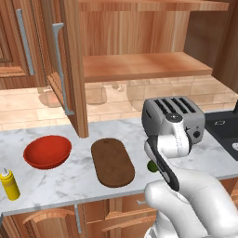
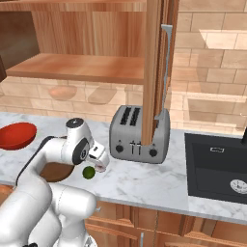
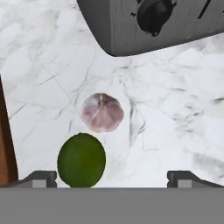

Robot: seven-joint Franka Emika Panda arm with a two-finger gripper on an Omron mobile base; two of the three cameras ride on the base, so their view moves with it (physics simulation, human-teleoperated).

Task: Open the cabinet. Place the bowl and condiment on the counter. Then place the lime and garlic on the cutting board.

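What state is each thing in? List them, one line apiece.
cabinet: doors open, shelves bare.
bowl: upright on the counter.
condiment: standing on the counter.
cutting board: flat, nothing on it.
lime: on the counter, ungripped.
garlic: on the counter.
gripper: fingers open, empty.

Cabinet (image 1: 69, 69) open; red bowl (image 1: 47, 151) and yellow condiment (image 1: 9, 182) lower left on tabletop (image 1: 69, 186); lime (image 3: 82, 160) close to garlic (image 3: 103, 112) beside the empty cutting board (image 1: 112, 161).
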